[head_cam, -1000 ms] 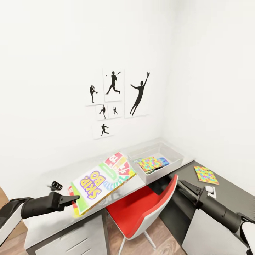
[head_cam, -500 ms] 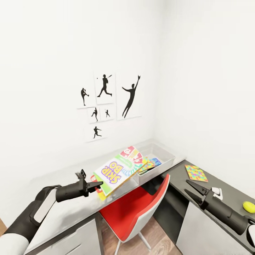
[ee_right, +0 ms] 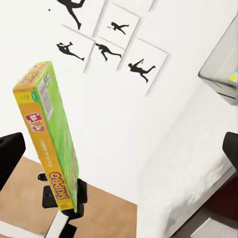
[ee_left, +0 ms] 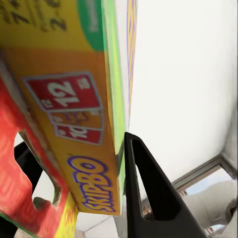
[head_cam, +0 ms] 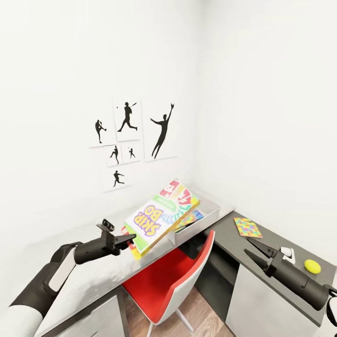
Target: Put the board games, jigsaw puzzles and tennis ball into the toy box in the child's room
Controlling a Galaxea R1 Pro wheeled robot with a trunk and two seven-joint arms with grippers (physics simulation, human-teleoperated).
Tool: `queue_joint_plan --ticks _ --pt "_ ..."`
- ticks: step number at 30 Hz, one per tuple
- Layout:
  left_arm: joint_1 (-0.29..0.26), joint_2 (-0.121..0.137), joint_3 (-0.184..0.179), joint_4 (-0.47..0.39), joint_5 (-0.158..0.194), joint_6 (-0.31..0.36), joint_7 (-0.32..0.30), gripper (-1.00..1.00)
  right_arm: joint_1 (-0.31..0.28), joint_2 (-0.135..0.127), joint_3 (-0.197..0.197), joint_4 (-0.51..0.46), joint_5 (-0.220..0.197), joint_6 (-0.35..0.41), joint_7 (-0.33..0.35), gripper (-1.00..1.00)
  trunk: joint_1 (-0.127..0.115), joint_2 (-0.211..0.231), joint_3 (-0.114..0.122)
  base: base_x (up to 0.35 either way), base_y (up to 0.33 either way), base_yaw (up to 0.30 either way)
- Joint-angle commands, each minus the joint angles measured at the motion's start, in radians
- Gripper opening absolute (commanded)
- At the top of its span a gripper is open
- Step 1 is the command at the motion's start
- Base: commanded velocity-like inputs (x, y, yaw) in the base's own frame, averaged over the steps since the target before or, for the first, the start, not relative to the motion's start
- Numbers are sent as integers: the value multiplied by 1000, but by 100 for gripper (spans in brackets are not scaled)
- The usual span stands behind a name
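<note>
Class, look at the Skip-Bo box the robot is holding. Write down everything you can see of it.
The Skip-Bo box is a long, flat printed carton, white and green on its face with purple and yellow lettering, and yellow, red and green along its edges with numbered card pictures. The left gripper clamps it at its near end, the black fingers pressing both faces. It is held in the air, tilted, its far end reaching over the toy box on the table.

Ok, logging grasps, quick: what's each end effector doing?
Left end effector: closed on the Skip-Bo box.
Right end effector: open, empty.
</note>
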State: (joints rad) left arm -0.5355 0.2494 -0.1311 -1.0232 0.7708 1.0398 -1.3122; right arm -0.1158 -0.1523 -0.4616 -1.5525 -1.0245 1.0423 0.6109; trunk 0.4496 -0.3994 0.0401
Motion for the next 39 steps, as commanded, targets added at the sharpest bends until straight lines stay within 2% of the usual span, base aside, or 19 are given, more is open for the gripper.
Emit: queue_joint_plan --ticks 1,4,9,26,35,39 --pt "0 3 -2 0 -3 7 -24 -100 -1 1 -1 1 6 5 7 100 0 -1 1 0 0 -151" --pt "0 5 -1 0 -7 7 -53 -100 -1 1 -3 7 7 5 5 100 0 -1 5 0 0 -150" --pt "0 7 -1 -1 -8 7 -63 -100 0 -1 -4 10 7 5 6 100 0 -1 11 64 -18 -136" --pt "2 35 -8 -6 -11 7 -64 -100 -1 0 -5 4 4 5 6 100 0 -1 13 21 -19 -10" --pt "3 37 -8 -6 -12 4 -60 -100 -1 -2 -5 10 3 5 6 100 0 -1 17 9 0 -84" --pt "3 36 -10 -6 -13 3 -57 -100 -1 -2 -5 11 3 5 6 100 0 -1 22 224 0 -173"
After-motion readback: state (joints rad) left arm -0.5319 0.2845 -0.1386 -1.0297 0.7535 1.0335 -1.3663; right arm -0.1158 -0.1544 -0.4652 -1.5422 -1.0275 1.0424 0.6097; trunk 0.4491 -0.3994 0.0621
